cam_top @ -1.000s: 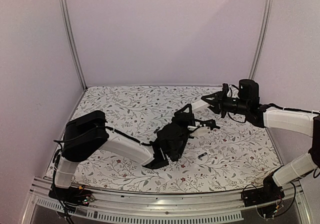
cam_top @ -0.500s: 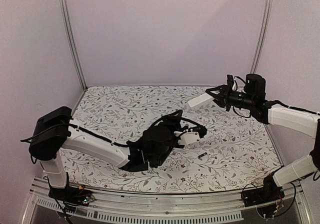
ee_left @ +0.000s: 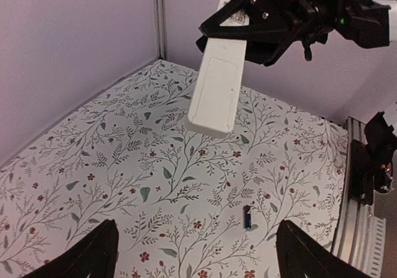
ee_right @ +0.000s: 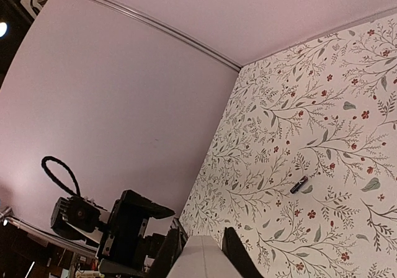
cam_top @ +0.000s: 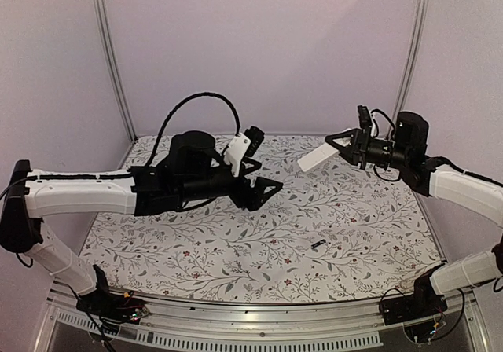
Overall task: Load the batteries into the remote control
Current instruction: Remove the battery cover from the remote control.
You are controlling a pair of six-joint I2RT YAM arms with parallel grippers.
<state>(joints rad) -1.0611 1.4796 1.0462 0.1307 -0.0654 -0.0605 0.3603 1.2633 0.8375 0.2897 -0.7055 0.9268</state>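
Your right gripper (cam_top: 351, 144) is clamped on the remote (ee_left: 217, 89) midair; left gripper (ee_left: 195, 247) is spread wide, empty. Looks like time to bring left to the remote.

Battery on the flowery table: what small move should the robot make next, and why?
Probably move the left gripper toward the remote control. Its jaws are open and empty above the table, the battery lies loose there, and the right gripper holds the remote control up in the air.
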